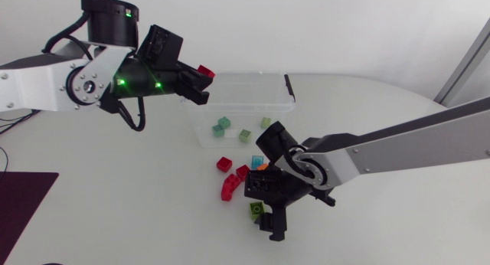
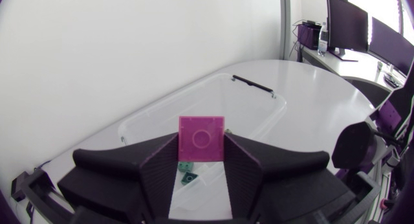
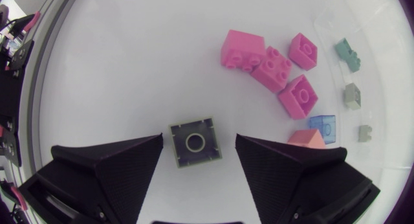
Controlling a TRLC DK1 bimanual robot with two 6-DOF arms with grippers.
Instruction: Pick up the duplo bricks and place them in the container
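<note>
My left gripper (image 1: 200, 80) is shut on a red brick (image 1: 206, 70), held over the far left rim of the clear container (image 1: 285, 104). The left wrist view shows that brick (image 2: 202, 138) as pink, clamped between both fingers above the container (image 2: 259, 106). My right gripper (image 1: 262, 213) points down at the table, open around a yellow-green brick (image 1: 256, 208). In the right wrist view this brick (image 3: 195, 143) lies studs down between the fingers (image 3: 107, 166), with a gap on each side.
Four red bricks (image 1: 229, 188), a blue one (image 1: 257, 159) and an orange one (image 1: 262, 166) lie on the table between the right gripper and the container. Several pale green bricks (image 1: 224, 122) lie inside the container. A dark mat (image 1: 23, 200) lies at the table's left front.
</note>
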